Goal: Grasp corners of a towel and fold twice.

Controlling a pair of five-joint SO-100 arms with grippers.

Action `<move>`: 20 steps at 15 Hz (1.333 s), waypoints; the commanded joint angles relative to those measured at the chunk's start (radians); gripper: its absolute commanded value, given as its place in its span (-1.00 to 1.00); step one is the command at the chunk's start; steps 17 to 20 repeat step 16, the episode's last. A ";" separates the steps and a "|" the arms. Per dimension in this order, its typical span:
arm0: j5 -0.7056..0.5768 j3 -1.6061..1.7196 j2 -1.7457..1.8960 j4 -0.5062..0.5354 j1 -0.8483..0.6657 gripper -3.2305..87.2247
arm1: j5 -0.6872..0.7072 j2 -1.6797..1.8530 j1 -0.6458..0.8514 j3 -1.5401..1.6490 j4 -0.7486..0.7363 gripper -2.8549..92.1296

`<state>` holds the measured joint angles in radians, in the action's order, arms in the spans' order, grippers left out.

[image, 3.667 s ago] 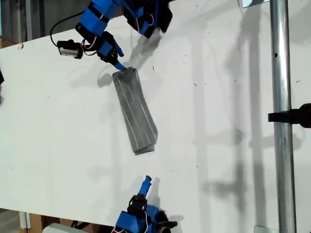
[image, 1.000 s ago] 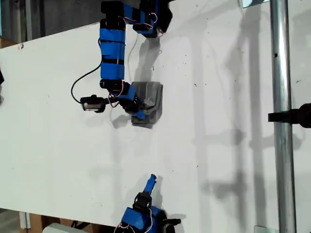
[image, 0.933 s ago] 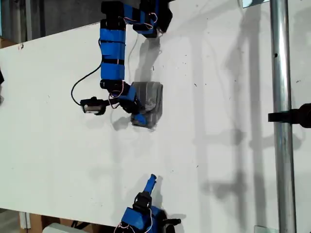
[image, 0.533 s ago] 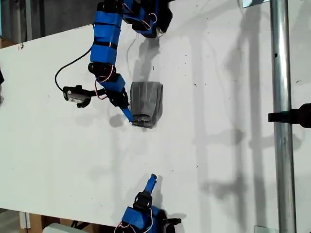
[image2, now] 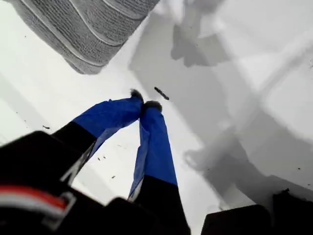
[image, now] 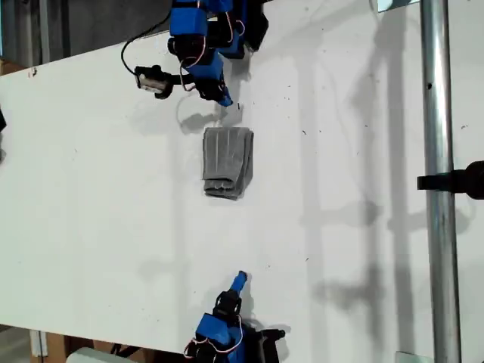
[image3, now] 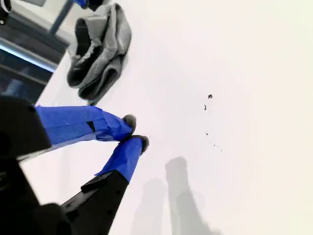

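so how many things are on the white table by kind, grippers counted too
grey striped towel, folded: 1
blue grippers: 2 (my first gripper, my second gripper)
total: 3, all over the white table

white table [image: 363,227] | folded grey towel [image: 227,162] lying on it

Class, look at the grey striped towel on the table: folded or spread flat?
Folded: the towel is a compact bundle with stacked layered edges at one end, held by neither gripper.
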<state>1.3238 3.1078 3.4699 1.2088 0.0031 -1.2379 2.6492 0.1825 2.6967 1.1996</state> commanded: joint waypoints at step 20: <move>-0.359 0.011 0.008 0.083 -0.011 -0.89 | -0.181 0.641 -0.005 0.196 0.284 -0.88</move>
